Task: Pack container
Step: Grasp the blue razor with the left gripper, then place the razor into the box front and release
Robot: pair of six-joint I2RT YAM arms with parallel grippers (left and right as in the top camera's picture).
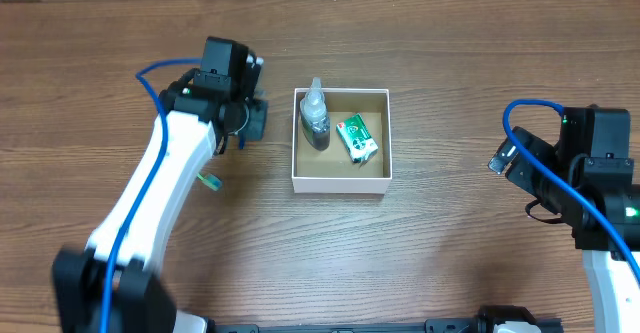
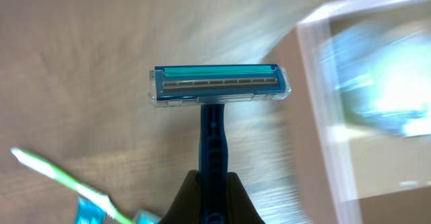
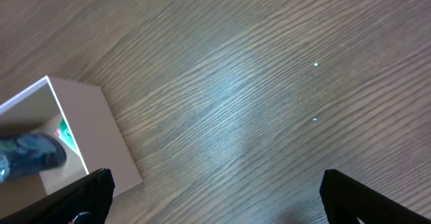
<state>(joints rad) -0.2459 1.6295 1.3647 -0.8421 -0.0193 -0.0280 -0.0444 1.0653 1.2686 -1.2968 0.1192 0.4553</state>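
item 1, left gripper (image 2: 214, 187): i see its jaws pinching the handle of a blue razor (image 2: 220, 84), head pointing away, just beside the container (image 1: 340, 182); item 2, right gripper (image 3: 215, 190): jaws spread wide with nothing between them, well apart from the box. item 3, container: mid-table (image 1: 450, 43) between both arms, holding a spray bottle (image 1: 315, 121) and a green-and-white packet (image 1: 357, 139); a green stick-like item (image 1: 211, 180) lies by the left arm.

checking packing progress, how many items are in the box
2, both inside the box: a bottle along its left wall, a green packet right of the bottle. Anything underneath would be hidden.
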